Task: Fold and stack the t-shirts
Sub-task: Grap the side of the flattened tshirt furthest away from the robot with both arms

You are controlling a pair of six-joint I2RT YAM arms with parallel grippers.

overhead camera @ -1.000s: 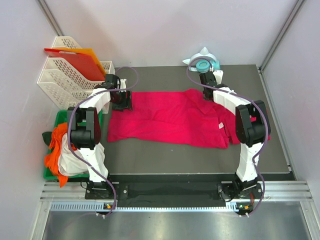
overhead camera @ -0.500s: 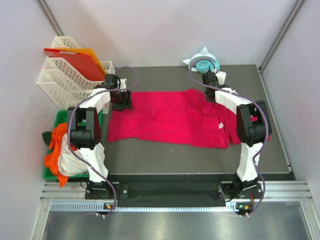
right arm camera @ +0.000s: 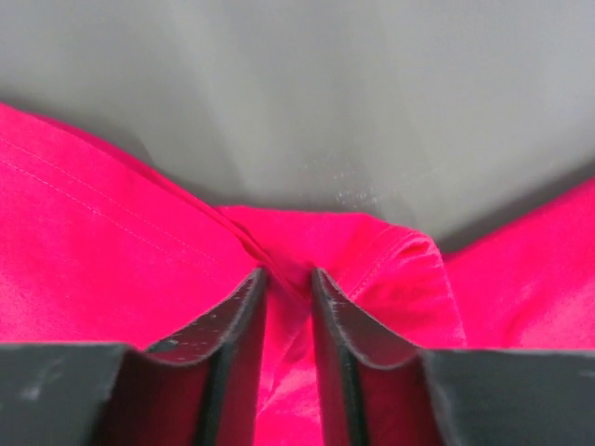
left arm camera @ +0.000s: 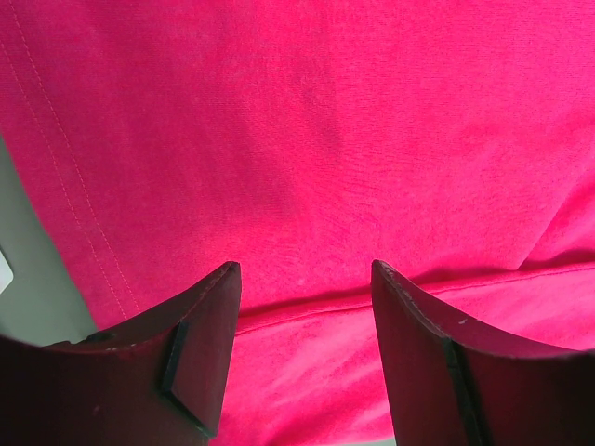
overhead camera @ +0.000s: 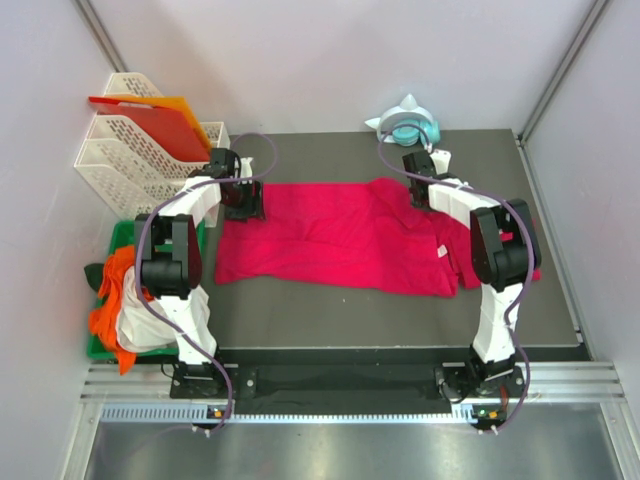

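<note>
t-shirt: crimson-pink, spread and creased across the middle of the table, its right end near the right edge.
left gripper: over the shirt's far left corner, jaws wide apart above the cloth by a stitched hem.
right gripper: at the shirt's far edge, right side, jaws nearly together, closing on a raised fold of cloth.
neck label: small, white, near the shirt's right end.

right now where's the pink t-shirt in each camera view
Top external: t-shirt spread across the middle of the table.
Left wrist: fills almost the whole picture, lying under the open left gripper.
Right wrist: covers the lower half, with a fold between the right gripper's still-parted fingertips.
Shared landmark: the grey table surface bordering the shirt's edge shows in all three.
</note>
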